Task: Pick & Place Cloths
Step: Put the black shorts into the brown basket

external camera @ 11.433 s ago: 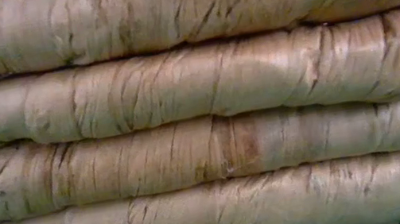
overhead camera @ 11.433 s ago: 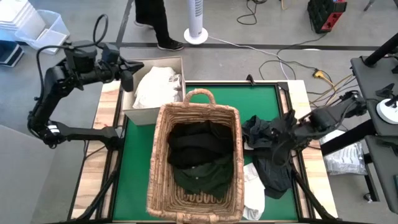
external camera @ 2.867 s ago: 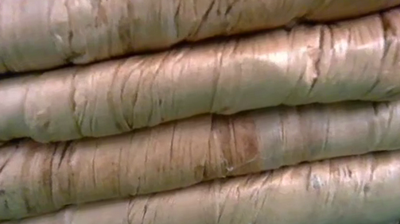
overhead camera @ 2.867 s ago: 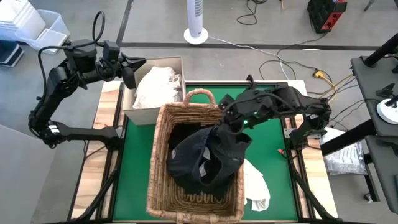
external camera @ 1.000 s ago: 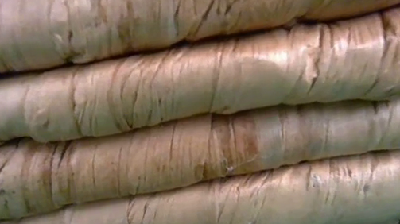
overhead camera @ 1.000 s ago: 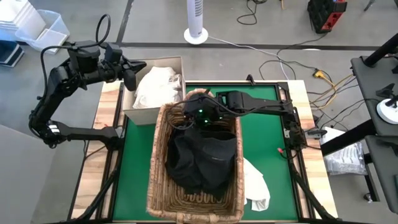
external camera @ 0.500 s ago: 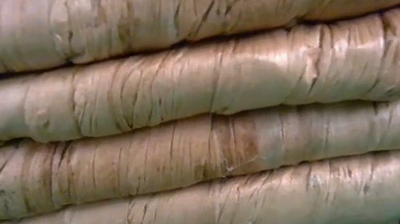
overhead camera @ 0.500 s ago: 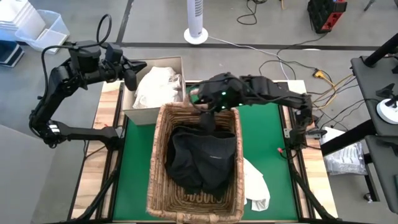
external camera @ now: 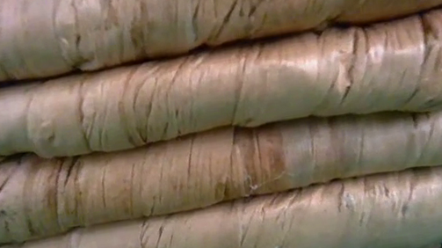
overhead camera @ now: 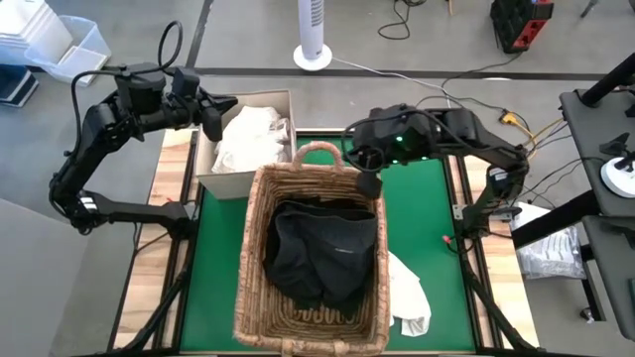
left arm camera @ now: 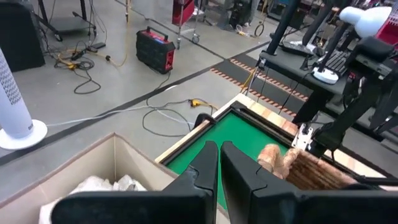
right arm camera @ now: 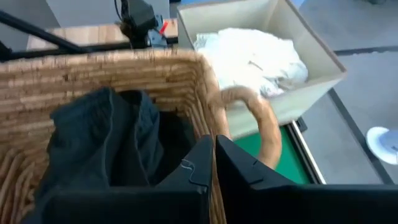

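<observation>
A wicker basket point(overhead camera: 310, 260) stands on the middle of the green mat point(overhead camera: 422, 203) and holds dark cloths point(overhead camera: 322, 253) piled inside it point(right arm camera: 109, 146). One white cloth point(overhead camera: 407, 296) lies on the mat against the basket's right side. More white cloths point(overhead camera: 248, 134) fill a cardboard box point(overhead camera: 203, 164) at the far left. My right gripper point(overhead camera: 368, 184) hangs shut and empty above the basket's far right corner, beside its handle point(right arm camera: 261, 124). My left gripper point(overhead camera: 226, 103) waits shut above the box point(left arm camera: 217, 158).
The low view shows only the basket's woven wall point(external camera: 221, 124). The basket's arched handle point(overhead camera: 317, 151) rises at its far end, just left of my right gripper. A strip of bare mat lies right of the basket. A fan base point(overhead camera: 312, 57) and cables lie on the floor beyond.
My right gripper has risen out of the basket's far end and drawn back toward the table's right edge, with nothing in it. The dark cloth stays lying in the basket.
</observation>
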`<state>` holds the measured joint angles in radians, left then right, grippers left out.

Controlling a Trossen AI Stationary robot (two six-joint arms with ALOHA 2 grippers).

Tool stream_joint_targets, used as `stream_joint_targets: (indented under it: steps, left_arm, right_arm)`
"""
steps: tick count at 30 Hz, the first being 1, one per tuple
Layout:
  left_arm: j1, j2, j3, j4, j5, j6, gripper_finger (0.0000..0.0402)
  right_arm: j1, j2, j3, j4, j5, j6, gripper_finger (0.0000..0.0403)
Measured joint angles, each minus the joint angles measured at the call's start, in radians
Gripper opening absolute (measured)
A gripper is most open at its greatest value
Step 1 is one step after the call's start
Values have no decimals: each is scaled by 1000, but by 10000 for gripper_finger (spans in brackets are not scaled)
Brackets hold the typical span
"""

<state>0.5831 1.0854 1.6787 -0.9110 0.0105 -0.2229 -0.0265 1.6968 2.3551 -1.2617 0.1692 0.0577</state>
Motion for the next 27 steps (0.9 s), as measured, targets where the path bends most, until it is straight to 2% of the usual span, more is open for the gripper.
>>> stream_joint_targets:
  steps: [3, 8, 15, 19, 27]
  left_arm:
    - [-6, 4, 0, 21, 4, -1, 0]
    - [-56, 5, 0, 97, 82, 18, 0]
    - [-203, 14, 0, 101, 143, 117, 0]
    - [-304, 43, 0, 81, 182, 155, 0]
    - [-459, 136, 0, 72, 183, 239, 0]
  right_arm:
    - [0, -26, -1, -59, 9, 1, 10]
    - [2, -68, -2, -144, 18, 21, 9]
    - [26, -102, -9, -224, 10, 22, 10]
    - [48, -102, -17, -232, -38, 21, 9]
    - [97, -91, -95, -220, -134, 12, 10]
